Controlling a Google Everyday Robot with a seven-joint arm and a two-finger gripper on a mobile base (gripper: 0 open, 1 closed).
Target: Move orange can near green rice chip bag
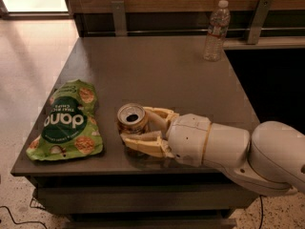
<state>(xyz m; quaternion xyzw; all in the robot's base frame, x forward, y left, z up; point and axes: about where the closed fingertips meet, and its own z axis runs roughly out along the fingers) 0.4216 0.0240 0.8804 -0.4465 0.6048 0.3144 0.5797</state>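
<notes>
At the time of inspection the gripper (135, 124) sat low over the front part of the counter (157, 70), reaching in from the right, with its two pale fingers (143, 143) closed on the orange can (131, 114), one against the far side and one against the near side. The can stood upright, or very nearly so, with its silver top and dark opening facing up. Whether its base rested on the counter or hung just clear could not be determined. The green rice chip bag (66, 123) lay flat at the front left corner, near the can but apart from it, with a strip of bare counter between them. In my judgement the step in hand was setting the can down and letting it go. To do it well, the hold should be kept firm and level, the can moved low and slowly, and it should be set down about where it was, beside the bag rather than on it. The crinkled film would make a poor footing, and a nudge could push the bag toward the left edge of the counter. Nothing stood between can and bag. A clear plastic bottle (216, 31) stood well apart at the far right of the counter, clear of the can. The front edge lay close to the near finger, so any drift toward it should be avoided.
</notes>
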